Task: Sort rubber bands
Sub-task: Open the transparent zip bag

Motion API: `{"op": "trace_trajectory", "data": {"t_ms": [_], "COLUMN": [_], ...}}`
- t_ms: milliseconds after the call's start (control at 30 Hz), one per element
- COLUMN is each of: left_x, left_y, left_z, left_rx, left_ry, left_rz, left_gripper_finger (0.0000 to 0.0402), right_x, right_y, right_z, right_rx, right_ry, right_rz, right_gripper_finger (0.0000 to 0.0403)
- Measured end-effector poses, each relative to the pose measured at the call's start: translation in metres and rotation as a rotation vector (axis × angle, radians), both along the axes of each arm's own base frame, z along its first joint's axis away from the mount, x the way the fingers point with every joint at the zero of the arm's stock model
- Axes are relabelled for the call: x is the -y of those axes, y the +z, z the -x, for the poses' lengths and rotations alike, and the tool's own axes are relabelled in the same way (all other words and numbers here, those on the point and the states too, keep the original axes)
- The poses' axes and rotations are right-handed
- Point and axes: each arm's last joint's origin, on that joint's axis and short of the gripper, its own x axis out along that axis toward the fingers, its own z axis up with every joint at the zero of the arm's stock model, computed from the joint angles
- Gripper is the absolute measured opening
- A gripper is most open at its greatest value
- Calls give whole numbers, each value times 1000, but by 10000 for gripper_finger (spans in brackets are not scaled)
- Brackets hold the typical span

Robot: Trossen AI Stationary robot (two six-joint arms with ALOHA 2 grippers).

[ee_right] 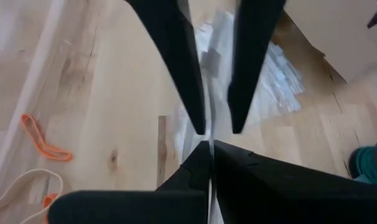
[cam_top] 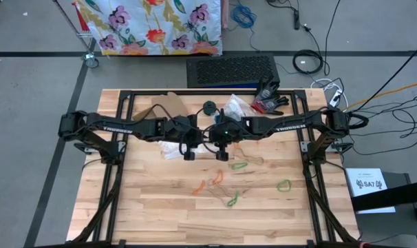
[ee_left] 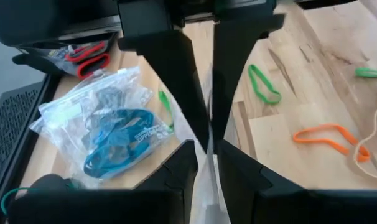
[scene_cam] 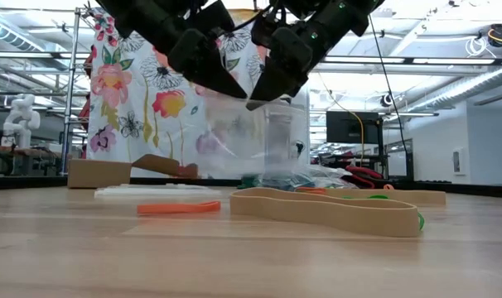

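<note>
- The left gripper (cam_top: 188, 153) and the right gripper (cam_top: 223, 153) hang close together above the middle of the wooden desk (cam_top: 153, 213), and only the right one pinches an edge of an empty clear plastic bag (scene_cam: 255, 136), which hangs between them above the desk.
- The right gripper is pressed fully together on the bag's film; the left gripper is nearly closed, with only the thin film between its fingers (ee_left: 176, 74).
- The loose rubber bands lie on the desk on the near side of this bag, toward the front edge: a green rubber loop (cam_top: 238, 165) is just beside the right gripper, and a wide tan rubber loop (cam_top: 217, 177) and an orange rubber loop (cam_top: 199, 187) lie a little further out.
- Another green loop (cam_top: 232, 200) and a green ring (cam_top: 283, 184) are well apart from the bag, on the right arm's side.
- I judge that the right arm is the nearer one to most loops, so it is better placed to fetch them.
- Behind the held bag, a second clear bag with blue bands inside (ee_left: 117, 140) lies on the desk.
</note>
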Motion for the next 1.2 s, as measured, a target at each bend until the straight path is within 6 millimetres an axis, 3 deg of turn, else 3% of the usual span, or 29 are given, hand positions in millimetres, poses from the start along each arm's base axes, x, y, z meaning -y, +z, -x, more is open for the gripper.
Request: {"op": "trace_trajectory", "data": {"t_ms": [333, 600, 800, 1033, 1200], "left_x": [-1, -1, -3, -1, -1], "left_y": [-3, -5, -4, 1, -4], "left_z": [2, 4, 4, -1, 2], "left_rx": [-46, -72, -74, 13, -46], "left_ry": [4, -3, 96, -15, -11], "left_rz": [-42, -51, -125, -93, -48], "left_gripper_finger": [70, 70, 70, 70, 55], "right_x": [-4, -2, -4, -3, -2], "right_y": [2, 6, 6, 7, 7], "right_z": [-2, -6, -6, -5, -6], "right_rx": [33, 84, 90, 87, 84], "right_ry": [80, 5, 97, 30, 14], "right_rz": [-4, 65, -17, 15, 49], "right_gripper_finger": [0, 0, 0, 0, 0]}}
